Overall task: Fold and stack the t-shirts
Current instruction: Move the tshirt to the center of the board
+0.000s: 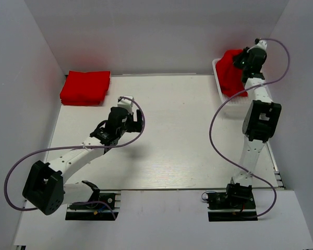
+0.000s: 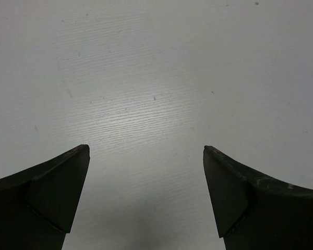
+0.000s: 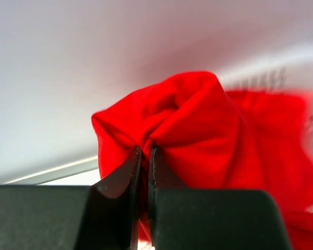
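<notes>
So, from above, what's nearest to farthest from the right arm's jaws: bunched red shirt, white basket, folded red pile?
1. Bunched red shirt: pinched in the right jaws, back right.
2. White basket: just under the shirt.
3. Folded red pile: back left corner.

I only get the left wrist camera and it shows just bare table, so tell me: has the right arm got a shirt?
Observer: Yes, the right gripper is shut on a bunched red shirt.
Operator: Where is that?
Observer: At the white basket in the far right corner.
Operator: Anything folded?
Observer: A folded red pile lies in the far left corner.
</notes>
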Available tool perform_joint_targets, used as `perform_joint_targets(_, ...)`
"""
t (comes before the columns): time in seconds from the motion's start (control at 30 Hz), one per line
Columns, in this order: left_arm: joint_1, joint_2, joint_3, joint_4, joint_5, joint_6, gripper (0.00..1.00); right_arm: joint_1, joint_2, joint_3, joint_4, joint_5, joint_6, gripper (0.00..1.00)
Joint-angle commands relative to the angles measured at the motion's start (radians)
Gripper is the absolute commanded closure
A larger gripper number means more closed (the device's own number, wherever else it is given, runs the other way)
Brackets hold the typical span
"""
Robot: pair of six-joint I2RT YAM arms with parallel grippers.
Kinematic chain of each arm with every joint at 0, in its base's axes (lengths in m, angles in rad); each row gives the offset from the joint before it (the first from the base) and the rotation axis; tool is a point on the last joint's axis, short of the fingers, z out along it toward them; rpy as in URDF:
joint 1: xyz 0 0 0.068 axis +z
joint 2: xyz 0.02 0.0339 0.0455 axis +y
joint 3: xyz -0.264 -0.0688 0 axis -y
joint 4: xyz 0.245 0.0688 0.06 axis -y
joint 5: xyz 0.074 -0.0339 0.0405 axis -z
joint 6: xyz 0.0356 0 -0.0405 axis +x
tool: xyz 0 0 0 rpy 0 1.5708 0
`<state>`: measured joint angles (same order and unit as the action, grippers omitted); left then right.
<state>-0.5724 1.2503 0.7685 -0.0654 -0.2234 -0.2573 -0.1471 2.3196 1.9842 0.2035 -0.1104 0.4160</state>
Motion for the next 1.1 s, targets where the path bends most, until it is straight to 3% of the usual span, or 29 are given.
perform_joint_targets(0.0,0.003,-0.068,0.045,-0.057,0.015,-0.042,0.00,-0.003,-0.236,-0.011,0.014,-0.032,-0.144,1.00)
perform_joint_targets(0.23,0.003,-0.159,0.011,-0.129,0.038,-0.124,0.00,0.007,-0.449,-0.044,-0.133,-0.171,-0.233,1.00)
perform_joint_targets(0.3,0.003,-0.192,-0.006,-0.152,0.038,-0.146,0.00,0.009,-0.482,-0.039,-0.156,-0.259,-0.220,1.00)
perform_joint_targets(0.33,0.003,-0.225,-0.006,-0.166,0.012,-0.146,0.00,0.011,-0.496,-0.029,-0.171,-0.381,-0.209,1.00)
perform_joint_targets(0.57,0.003,-0.354,-0.043,-0.388,-0.071,-0.276,0.00,0.095,-0.624,-0.041,-0.181,-0.698,-0.154,1.00)
perform_joint_targets(0.77,0.003,-0.486,-0.093,-0.545,-0.094,-0.384,0.00,0.217,-0.767,-0.148,-0.173,-0.727,-0.187,1.00)
perform_joint_targets(1.07,0.003,-0.646,-0.127,-0.643,-0.129,-0.437,0.00,0.394,-0.842,-0.269,-0.105,-0.772,-0.172,1.00)
